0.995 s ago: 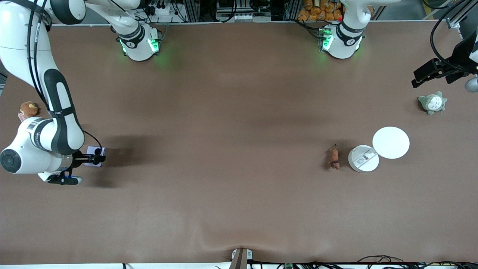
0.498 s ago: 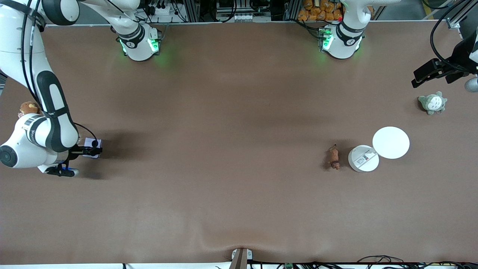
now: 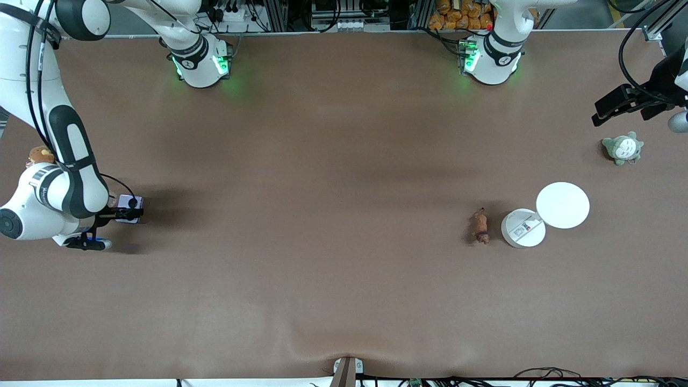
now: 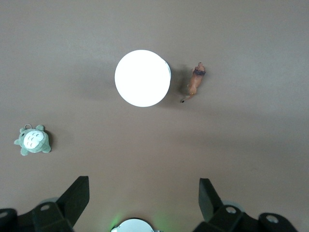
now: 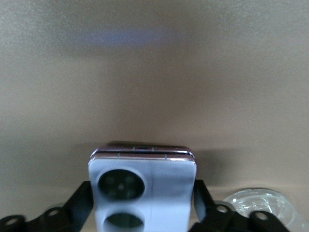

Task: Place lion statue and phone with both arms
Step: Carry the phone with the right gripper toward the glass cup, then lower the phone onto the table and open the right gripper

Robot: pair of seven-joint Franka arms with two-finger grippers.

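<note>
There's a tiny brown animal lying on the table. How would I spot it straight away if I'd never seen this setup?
Look toward the left arm's end of the table for two white discs, one larger and one smaller. The lion statue lies beside the smaller disc, apart from it. It is reddish-brown, slim and hard-looking with a thin tail, unlike the round grey-green plush farther from the front camera.

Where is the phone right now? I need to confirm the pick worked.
The phone is clamped in the right gripper at the right arm's end of the table, over bare tabletop near the brown plush; the right wrist view shows fingers on both edges.
</note>
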